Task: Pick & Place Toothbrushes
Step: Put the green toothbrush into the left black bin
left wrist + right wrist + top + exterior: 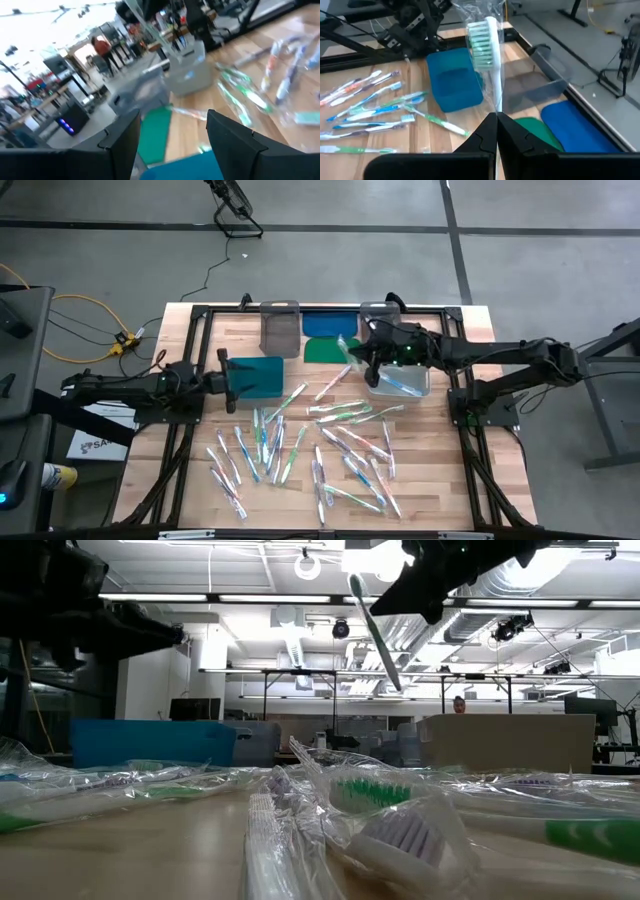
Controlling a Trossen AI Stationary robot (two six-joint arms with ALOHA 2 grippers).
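Toothbrushes, thin wrapped sticks with blue, green or pinkish parts, are lying scattered in dozens across the wooden table; we are not getting an exact count. We are seeing the right gripper clamped on one green-bristled toothbrush, raised beside the one clear plastic bin. The left gripper, fingers apart, is hovering at the one teal bin. Two flat lids are lying nearby: one blue, one green.
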